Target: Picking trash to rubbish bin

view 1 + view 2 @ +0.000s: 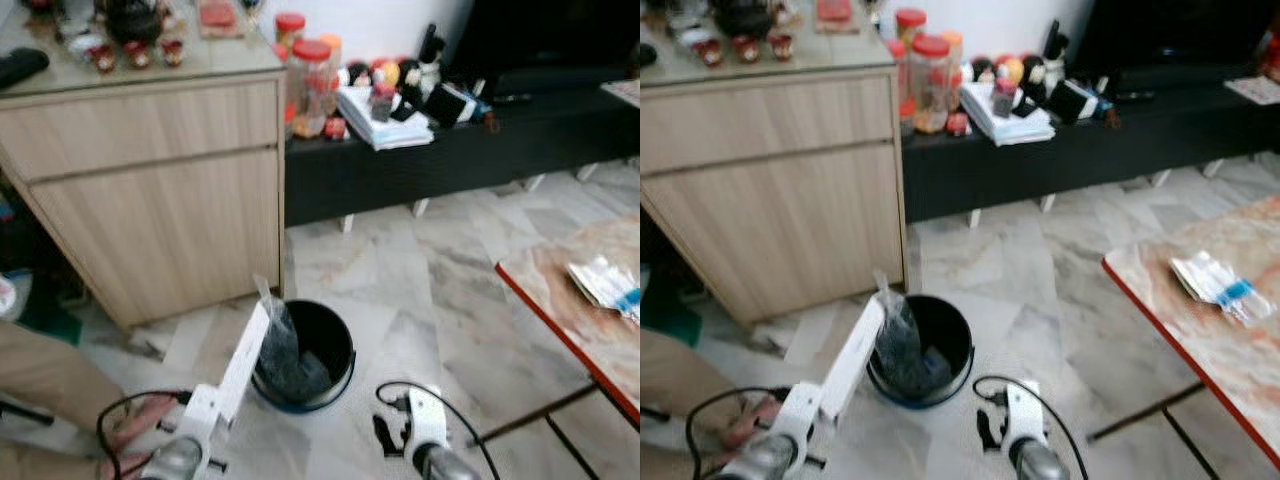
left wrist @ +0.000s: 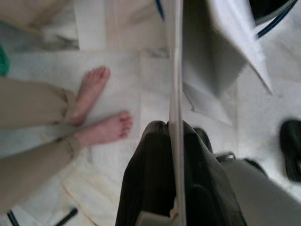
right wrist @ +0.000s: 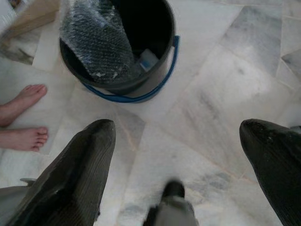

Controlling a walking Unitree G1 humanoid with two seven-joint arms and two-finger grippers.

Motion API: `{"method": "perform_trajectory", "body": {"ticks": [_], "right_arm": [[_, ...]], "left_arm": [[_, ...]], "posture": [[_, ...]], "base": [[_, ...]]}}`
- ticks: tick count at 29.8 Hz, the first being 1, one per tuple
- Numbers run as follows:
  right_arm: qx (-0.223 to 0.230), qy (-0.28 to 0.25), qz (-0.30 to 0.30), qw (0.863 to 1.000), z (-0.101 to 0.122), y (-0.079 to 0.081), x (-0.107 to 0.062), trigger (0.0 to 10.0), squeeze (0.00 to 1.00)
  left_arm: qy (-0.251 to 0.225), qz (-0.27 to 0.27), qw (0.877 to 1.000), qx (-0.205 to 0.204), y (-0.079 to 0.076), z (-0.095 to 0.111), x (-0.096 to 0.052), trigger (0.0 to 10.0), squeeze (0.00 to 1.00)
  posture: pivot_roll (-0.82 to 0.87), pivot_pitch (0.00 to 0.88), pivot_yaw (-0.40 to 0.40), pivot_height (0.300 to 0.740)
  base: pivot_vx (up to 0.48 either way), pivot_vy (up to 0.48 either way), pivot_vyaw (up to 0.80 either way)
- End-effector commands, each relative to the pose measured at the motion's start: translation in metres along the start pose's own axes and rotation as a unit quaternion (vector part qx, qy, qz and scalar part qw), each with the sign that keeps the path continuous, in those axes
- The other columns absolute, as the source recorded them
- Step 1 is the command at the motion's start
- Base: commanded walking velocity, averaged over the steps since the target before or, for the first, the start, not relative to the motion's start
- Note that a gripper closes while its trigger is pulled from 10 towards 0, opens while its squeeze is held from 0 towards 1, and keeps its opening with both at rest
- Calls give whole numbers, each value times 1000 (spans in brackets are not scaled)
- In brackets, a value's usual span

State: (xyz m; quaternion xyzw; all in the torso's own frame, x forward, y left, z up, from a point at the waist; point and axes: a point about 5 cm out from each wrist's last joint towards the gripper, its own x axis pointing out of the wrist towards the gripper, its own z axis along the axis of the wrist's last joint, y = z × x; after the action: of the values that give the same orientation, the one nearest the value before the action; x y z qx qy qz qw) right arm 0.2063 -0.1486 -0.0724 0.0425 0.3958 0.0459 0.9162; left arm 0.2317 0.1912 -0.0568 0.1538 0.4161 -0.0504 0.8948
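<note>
Between your left gripper's (image 2: 175,136) matt black fingers (image 2: 146,179) you grip one wall of an open white card box, smooth-faced. Just beyond its tip sits the round black plastic bin with a blue rim band (image 3: 160,70), slightly glossy, holding a clear crinkled bubble-wrap bag (image 3: 96,42). Beyond your right gripper's (image 3: 181,155) widely parted, finely ribbed dark fingers (image 3: 77,174) the pale grey-veined marble floor (image 3: 211,94) looks polished. Just behind the bin stands a light wood-grain cabinet with a glossy glass top (image 1: 150,170), matt-fronted.
</note>
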Motion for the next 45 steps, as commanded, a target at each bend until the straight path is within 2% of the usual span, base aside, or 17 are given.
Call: {"method": "perform_trajectory", "body": {"ticks": [1,18,25,45], "right_arm": [[2,11,-17,1000,-7,-11,-3,10000,0],[0,14,-17,1000,-9,-11,-4,10000,0],[-4,16,-15,1000,-9,-10,-4,10000,0],[1,17,-17,1000,-9,-11,-4,10000,0]], "left_arm": [[3,-14,1000,-6,-10,-2,0,10000,0],[5,-17,1000,2,-10,-3,0,10000,0],[6,-18,1000,3,-11,-4,0,10000,0],[7,-20,1000,3,-12,-5,0,10000,0]], "posture": [[94,94,-74,740],[91,77,-63,740],[94,64,-63,740],[96,64,-69,740]], "base": [[274,0,0],[275,0,0],[274,0,575],[274,0,0]]}}
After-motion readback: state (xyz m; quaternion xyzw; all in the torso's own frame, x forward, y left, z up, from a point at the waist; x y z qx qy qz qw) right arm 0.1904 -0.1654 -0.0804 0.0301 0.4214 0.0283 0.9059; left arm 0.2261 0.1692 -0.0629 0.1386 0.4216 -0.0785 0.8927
